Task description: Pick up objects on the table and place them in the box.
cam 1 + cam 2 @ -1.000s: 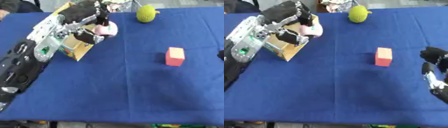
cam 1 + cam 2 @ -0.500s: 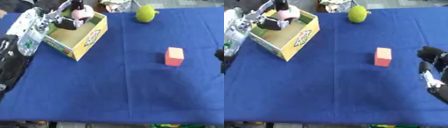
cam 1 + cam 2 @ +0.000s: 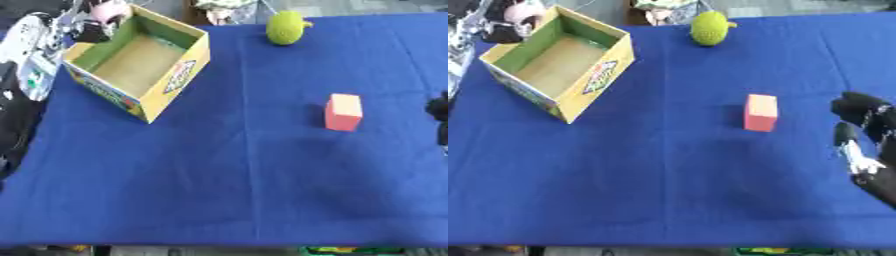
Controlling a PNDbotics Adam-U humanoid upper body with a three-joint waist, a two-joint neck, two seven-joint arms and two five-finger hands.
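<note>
A yellow cardboard box (image 3: 179, 75) with a green inner wall stands open at the upper left; only its brown floor shows inside. My left hand (image 3: 86, 31) is at the box's far left corner, shut on a small pink thing (image 3: 110, 10) held just outside the rim. A red-orange block (image 3: 343, 112) stands on the blue cloth right of centre. A green round fruit-like thing (image 3: 287, 28) lies near the far edge. My right hand (image 3: 866, 131) hovers at the right edge, fingers relaxed, a little right of the block.
The blue cloth (image 3: 227, 180) covers the whole table, with wide bare room in the middle and front. My left arm's silver and black links (image 3: 26, 65) run down the left edge beside the box. Some clutter lies beyond the far edge.
My left hand has drawn back and to the left with the pink thing, from over the box's right side to its far left corner. The box's inside now shows. The right hand stayed.
</note>
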